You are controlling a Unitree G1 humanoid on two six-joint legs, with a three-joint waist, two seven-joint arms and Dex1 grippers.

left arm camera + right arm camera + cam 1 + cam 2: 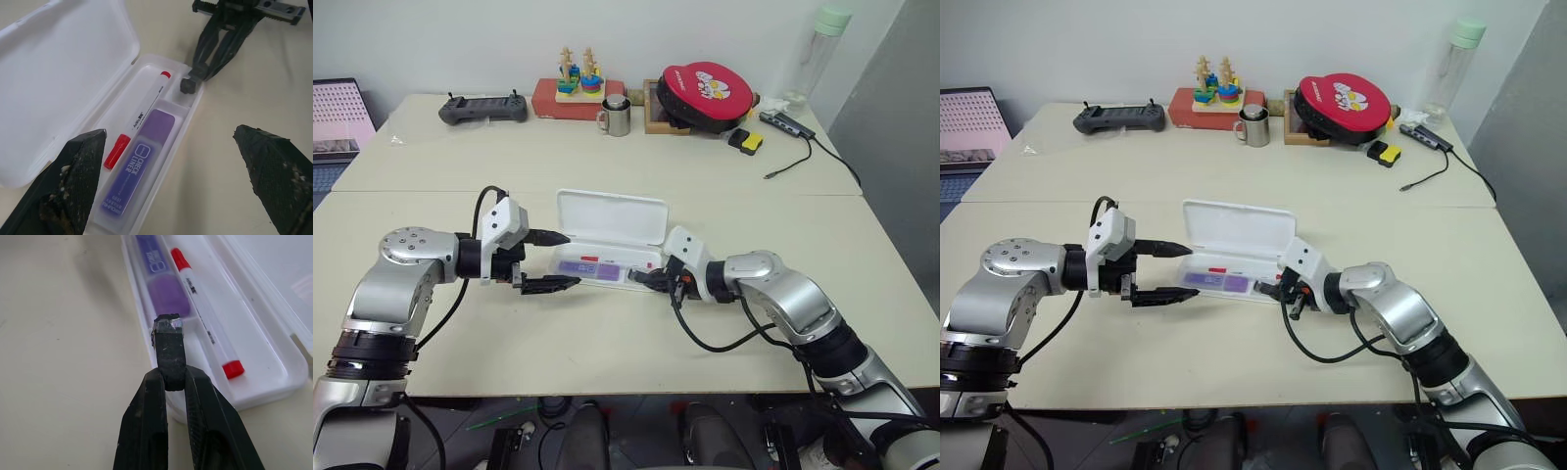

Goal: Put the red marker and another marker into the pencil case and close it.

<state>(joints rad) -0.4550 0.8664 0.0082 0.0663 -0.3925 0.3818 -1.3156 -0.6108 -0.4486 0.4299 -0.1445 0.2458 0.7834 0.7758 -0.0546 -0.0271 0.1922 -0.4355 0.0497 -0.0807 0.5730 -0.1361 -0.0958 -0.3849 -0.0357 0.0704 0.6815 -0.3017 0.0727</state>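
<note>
The white pencil case (612,216) lies open in the middle of the table, its lid tilted back. In its tray lie the red marker (146,105) and, beside it on the near side, the purple highlighter (139,164). My left gripper (573,260) is open, its fingers spread wide at the case's left end, some way above the table. My right gripper (634,278) is at the case's right front corner, shut on a small black block (171,350) with a silvery tip. The block's tip hangs over the tray's small right-hand compartment, next to the highlighter (166,289).
At the table's far edge are a black controller (482,109), a stacking toy on a red box (578,83), a metal mug (617,116), a red round pouch (710,90), a yellow-black item (747,142), a cable hub (788,122) and a bottle (822,49).
</note>
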